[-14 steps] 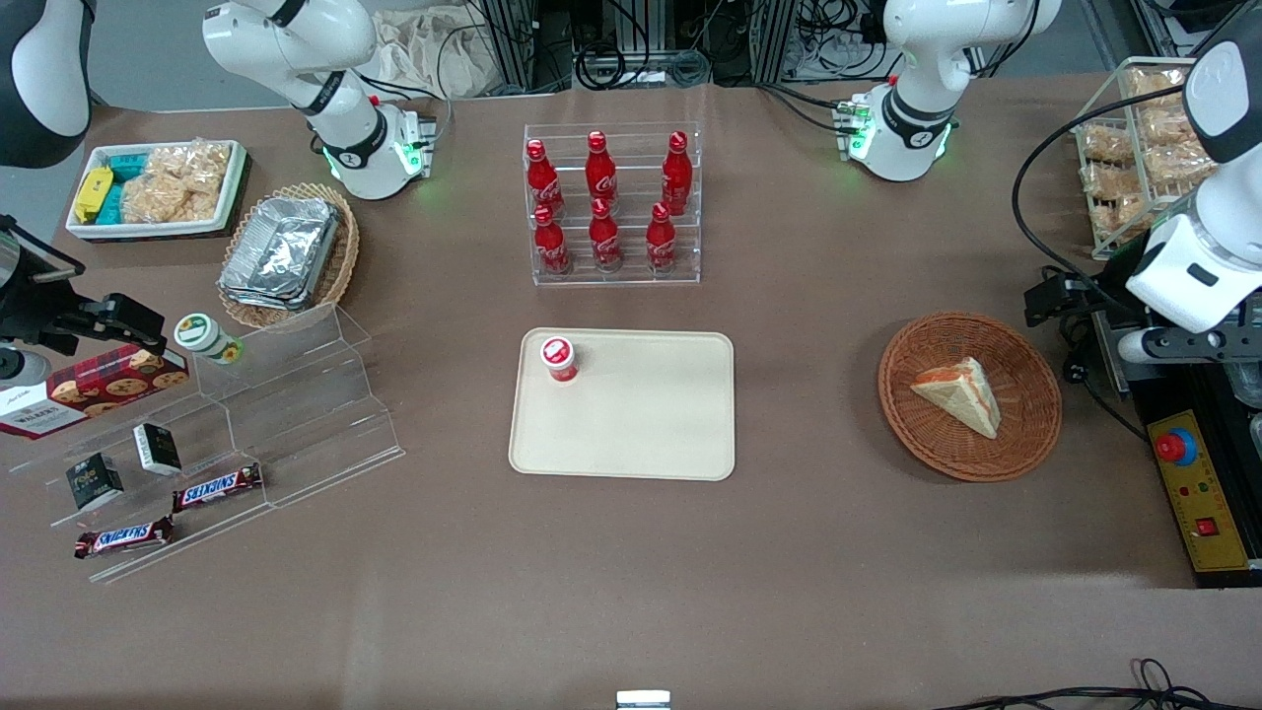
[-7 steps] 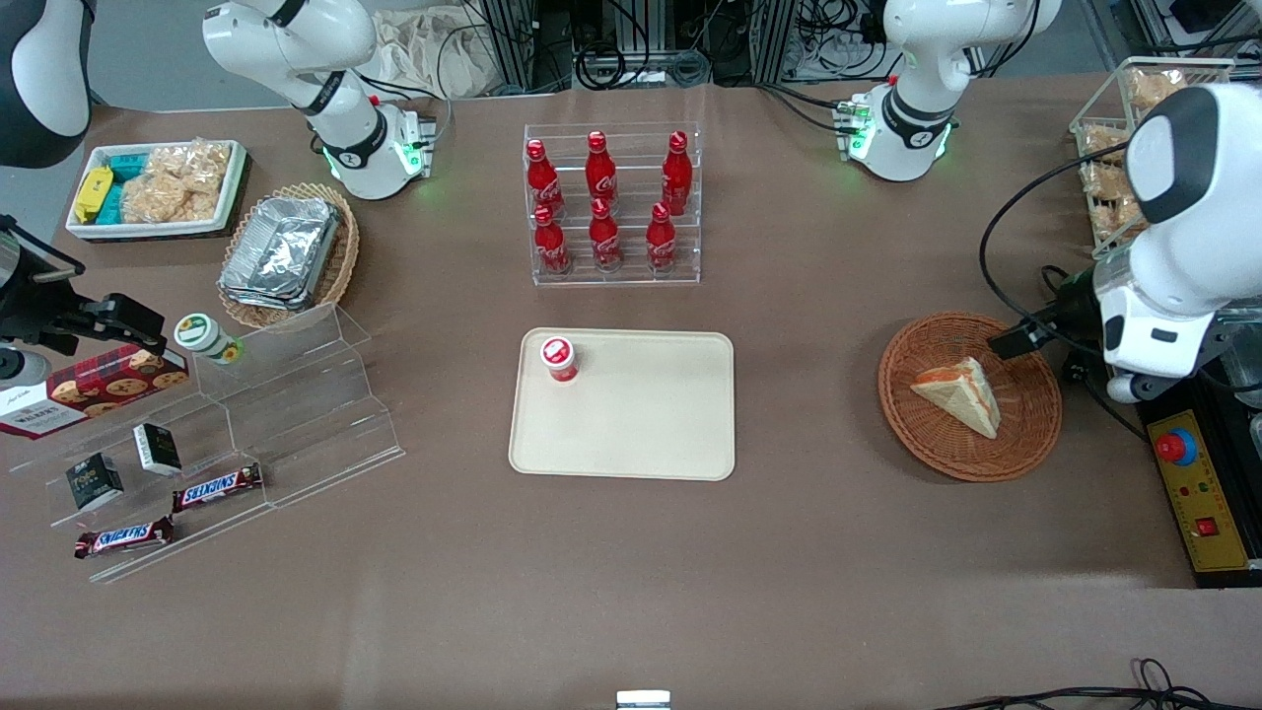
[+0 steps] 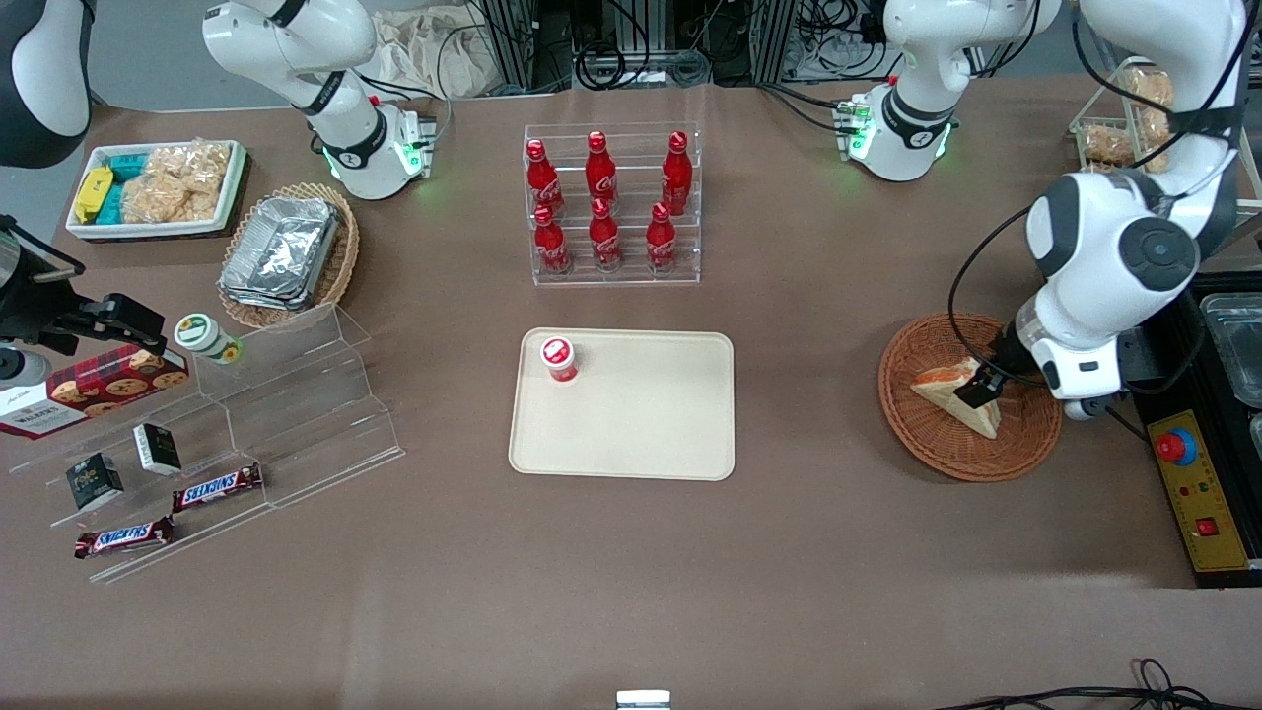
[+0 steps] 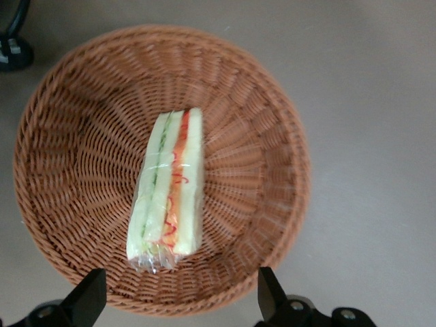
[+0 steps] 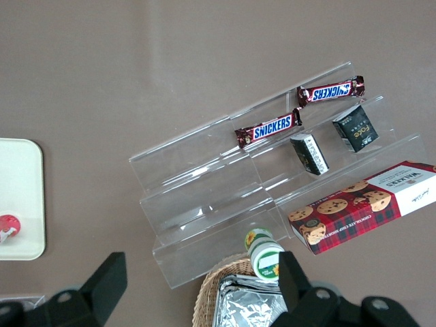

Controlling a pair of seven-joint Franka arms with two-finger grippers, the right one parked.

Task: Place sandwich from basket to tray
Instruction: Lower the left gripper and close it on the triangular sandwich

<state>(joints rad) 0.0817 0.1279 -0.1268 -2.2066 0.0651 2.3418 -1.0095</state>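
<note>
The sandwich (image 3: 942,387), a wrapped pale wedge with orange-red and green layers, lies in the round reddish-brown wicker basket (image 3: 932,449). My left gripper (image 3: 983,391) hangs just above the sandwich's wide end and hides part of it. In the left wrist view the sandwich (image 4: 170,194) lies edge-up in the middle of the basket (image 4: 262,136), and the gripper (image 4: 180,300) is open, its two fingertips (image 4: 92,294) spread wider than the sandwich and holding nothing. The beige tray (image 3: 651,434) lies mid-table, toward the parked arm's end from the basket.
A small red-capped cup (image 3: 559,357) stands on the tray's corner. A clear rack of red bottles (image 3: 611,207) stands farther from the front camera than the tray. A control box with a red button (image 3: 1198,488) sits beside the basket at the table edge.
The left arm has swung in from the table's end and come down over the basket. Its gripper now sits above the sandwich. The sandwich has not moved.
</note>
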